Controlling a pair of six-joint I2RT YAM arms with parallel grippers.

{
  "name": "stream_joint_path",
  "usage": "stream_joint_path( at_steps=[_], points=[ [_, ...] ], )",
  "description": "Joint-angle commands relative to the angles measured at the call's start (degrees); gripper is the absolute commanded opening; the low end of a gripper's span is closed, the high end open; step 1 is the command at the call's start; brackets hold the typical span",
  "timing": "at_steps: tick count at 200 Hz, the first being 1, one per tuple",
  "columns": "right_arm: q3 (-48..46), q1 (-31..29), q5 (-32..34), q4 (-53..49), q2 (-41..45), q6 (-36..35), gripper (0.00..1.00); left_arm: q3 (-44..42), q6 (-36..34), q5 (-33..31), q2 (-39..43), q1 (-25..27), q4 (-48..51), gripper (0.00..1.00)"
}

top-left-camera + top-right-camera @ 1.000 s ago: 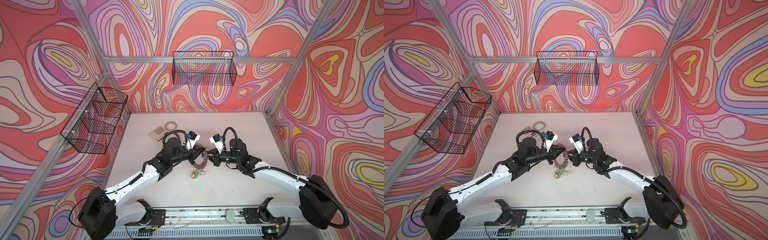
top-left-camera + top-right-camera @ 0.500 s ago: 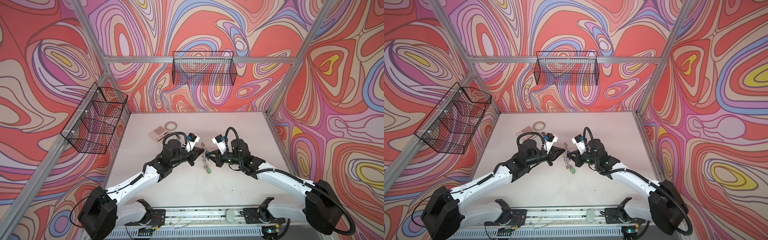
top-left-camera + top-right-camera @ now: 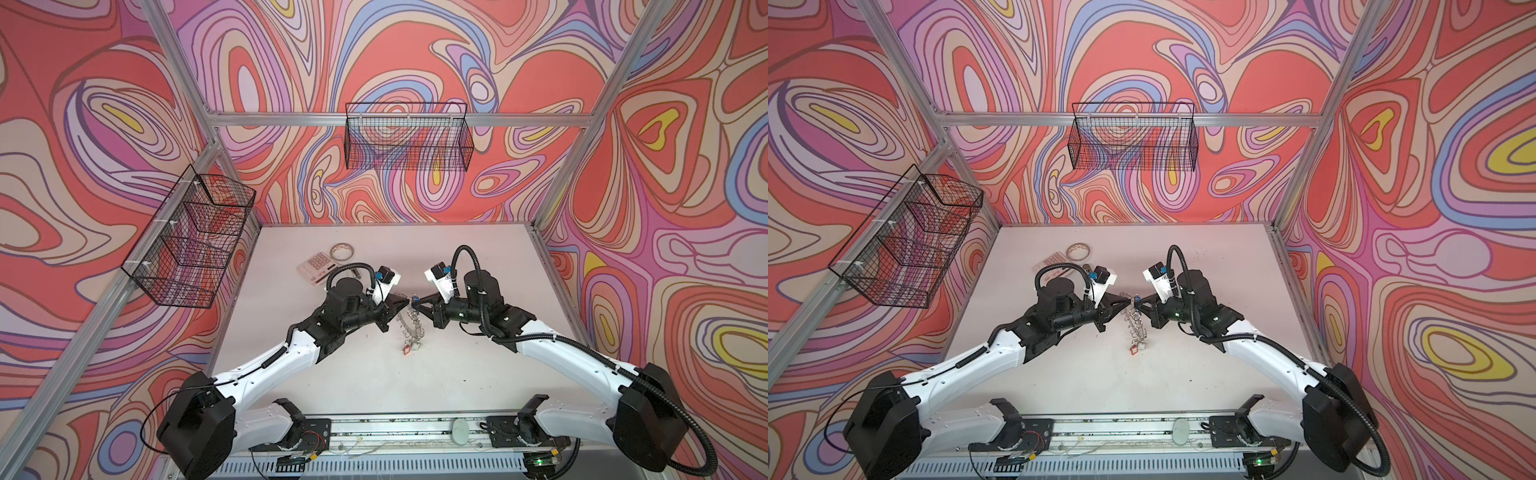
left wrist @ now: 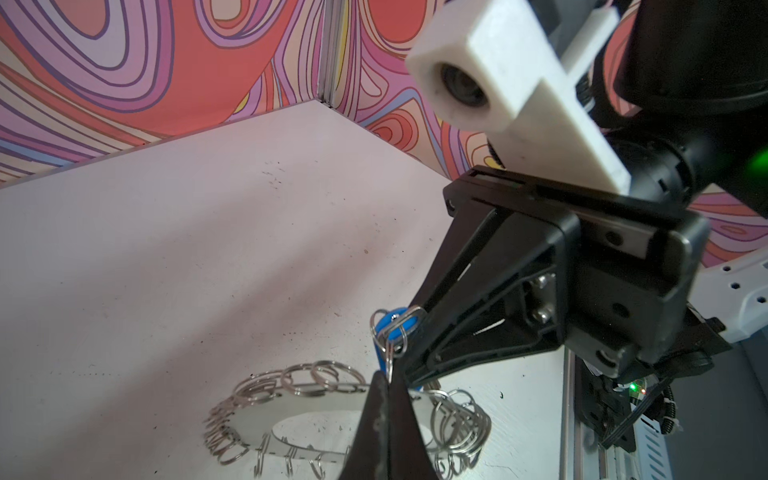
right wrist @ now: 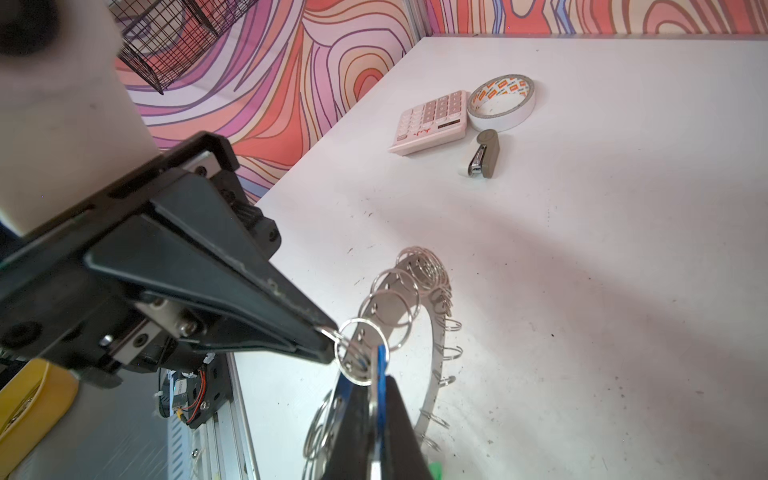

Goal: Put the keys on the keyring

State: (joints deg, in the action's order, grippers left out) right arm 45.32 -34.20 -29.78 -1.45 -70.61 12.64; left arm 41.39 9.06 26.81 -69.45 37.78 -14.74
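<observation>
Above the middle of the pale desk (image 3: 332,374) the 2 arms meet tip to tip, and the keyring (image 5: 390,307) hangs on edge between them, its flat grey disc turned nearly upright and its fringe of small loops fanning out to both sides. The left gripper (image 5: 326,345) has its fingers pressed together on 1 wire loop (image 5: 360,319) at the upper rim of the disc. The right gripper (image 5: 376,386) has its fingers pinching the blue-tagged key (image 5: 347,392), whose head lies right against that same loop; whether the key is threaded through it cannot be told. In both top views the ring shows as a thin strip dropping down from the fingertips, with a red tag (image 3: 406,350) dangling at its lower end just over the desk; whether it touches the surface is unclear. A bit of green tag (image 5: 434,469) shows at the foot of the ring. Well apart, toward the far left corner, a pink calculator (image 5: 430,120), a roll of tape (image 5: 500,120) and a small stapler (image 5: 484,151) lie close together.
</observation>
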Motion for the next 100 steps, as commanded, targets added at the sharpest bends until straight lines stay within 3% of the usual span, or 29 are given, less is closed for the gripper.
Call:
stream_joint_path(
  at_steps=[1, 15, 44, 54, 68, 100],
  points=[
    [0.84, -0.35, -1.43, -0.21, 0.46, -1.52, 0.0, 2.1, -0.07, 0.18, -0.76, -0.44, 0.03, 0.0],
    [-0.21, -0.31, 2.52, -0.32, 1.61, -1.29, 0.02, 2.29, -0.18, -0.55, -0.29, -0.38, 0.4, 0.0],
    [-0.45, 0.28, 19.39, -4.69, 2.65, -0.81, 0.1, 2.21, -0.97, -1.6, 0.76, -0.56, 1.27, 0.0],
    [-0.86, 0.82, 20.87, -4.58, 3.37, -0.24, 0.2, 2.25, -0.97, -1.5, 0.87, -0.67, 1.62, 0.0],
    [-1.62, 0.89, 21.45, -3.61, 4.89, 0.22, 0.4, 2.29, -1.02, -1.56, 0.89, -0.69, 2.04, 0.0],
    [-2.17, 1.19, 22.33, -3.08, 6.1, 0.45, 0.47, 2.35, -1.04, -1.77, 1.22, -0.69, 2.5, 0.0]
  ],
)
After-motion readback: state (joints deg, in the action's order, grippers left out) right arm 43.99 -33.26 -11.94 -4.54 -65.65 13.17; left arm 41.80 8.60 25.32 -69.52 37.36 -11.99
